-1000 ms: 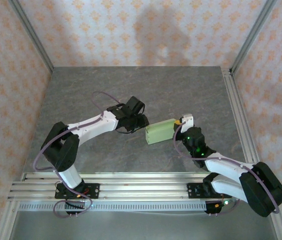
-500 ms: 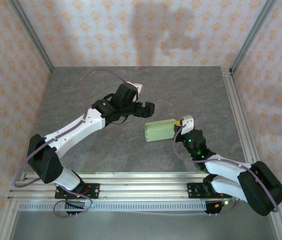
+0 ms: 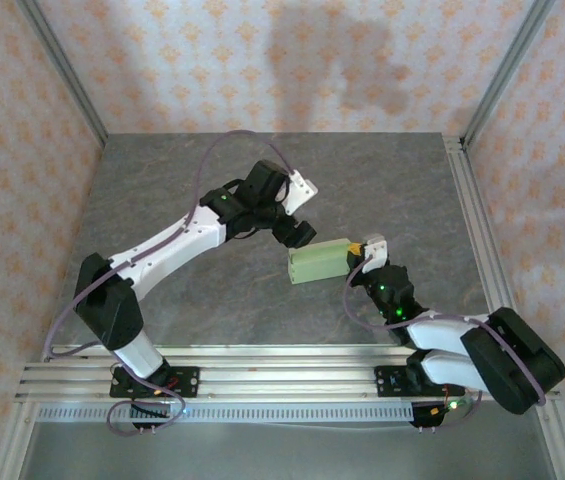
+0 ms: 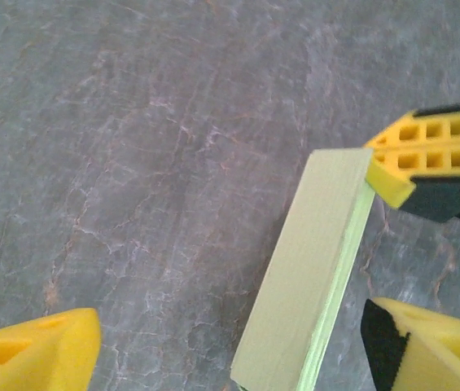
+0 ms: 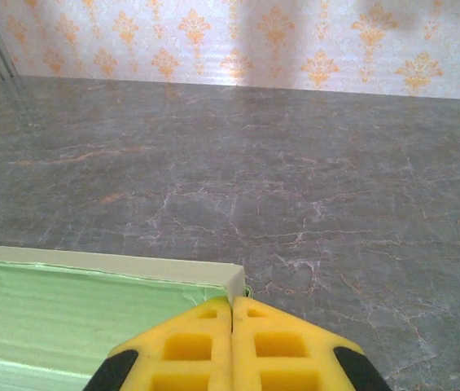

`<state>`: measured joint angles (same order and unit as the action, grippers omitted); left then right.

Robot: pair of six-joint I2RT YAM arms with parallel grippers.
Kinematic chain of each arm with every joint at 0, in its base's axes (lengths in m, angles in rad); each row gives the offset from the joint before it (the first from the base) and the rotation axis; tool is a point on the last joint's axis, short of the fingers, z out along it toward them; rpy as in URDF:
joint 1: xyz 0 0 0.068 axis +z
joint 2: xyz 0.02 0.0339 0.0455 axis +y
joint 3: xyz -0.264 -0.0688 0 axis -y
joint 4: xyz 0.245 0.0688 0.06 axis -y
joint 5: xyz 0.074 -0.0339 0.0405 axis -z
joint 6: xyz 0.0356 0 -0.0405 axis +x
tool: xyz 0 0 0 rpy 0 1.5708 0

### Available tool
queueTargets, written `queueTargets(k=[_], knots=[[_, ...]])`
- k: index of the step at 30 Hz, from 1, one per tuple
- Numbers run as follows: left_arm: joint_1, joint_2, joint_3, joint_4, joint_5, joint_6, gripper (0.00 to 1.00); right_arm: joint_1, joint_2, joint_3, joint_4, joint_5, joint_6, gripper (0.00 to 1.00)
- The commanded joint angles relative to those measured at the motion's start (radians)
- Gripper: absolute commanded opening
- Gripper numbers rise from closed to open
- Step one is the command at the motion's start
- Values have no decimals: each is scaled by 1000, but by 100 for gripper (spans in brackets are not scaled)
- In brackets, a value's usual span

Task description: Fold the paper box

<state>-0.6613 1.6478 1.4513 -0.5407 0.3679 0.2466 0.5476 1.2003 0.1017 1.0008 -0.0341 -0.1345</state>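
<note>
The paper box (image 3: 319, 264) is a pale yellow-green flat rectangular box lying on the grey table. In the left wrist view the paper box (image 4: 307, 269) runs diagonally, its top face and one thin bright-green edge showing. My left gripper (image 3: 297, 233) hovers over the box's far left part, open. Its yellow fingertips (image 4: 34, 354) stand wide, and the box's near end lies between them, nearer the right one. My right gripper (image 3: 358, 246) is shut, pads pressed together. The right gripper (image 5: 231, 303) touches the box's right-end corner (image 5: 234, 278); its yellow tips (image 4: 425, 159) meet that end.
The marbled grey table (image 3: 162, 190) stretches out behind and to the left of the box. Aluminium posts and patterned walls (image 3: 262, 60) close in the back and sides. A metal rail (image 3: 262, 365) carrying both arm bases runs along the near edge.
My left arm drew back from the box's left end, swung out, then came in above the box's far side, its jaws opening wide. The right gripper stayed shut at the box's right end.
</note>
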Motion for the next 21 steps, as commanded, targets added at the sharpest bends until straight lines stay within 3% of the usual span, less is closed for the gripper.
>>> queueTargets(k=[1, 7, 12, 16, 21], knots=[[-12, 35, 53, -88, 32, 154, 74, 7, 22, -22, 45, -30, -19, 0], [-30, 135, 134, -193, 98, 237, 68, 7, 25, -19, 26, -47, -19, 0], [-41, 190, 144, -186, 105, 232, 57, 7, 8, -13, -10, -59, -18, 0], [-40, 221, 163, -182, 123, 203, 39, 7, -11, -16, -41, -57, -5, 0], [-41, 251, 178, -198, 144, 204, 38, 6, -11, -23, -54, -49, 11, 0]])
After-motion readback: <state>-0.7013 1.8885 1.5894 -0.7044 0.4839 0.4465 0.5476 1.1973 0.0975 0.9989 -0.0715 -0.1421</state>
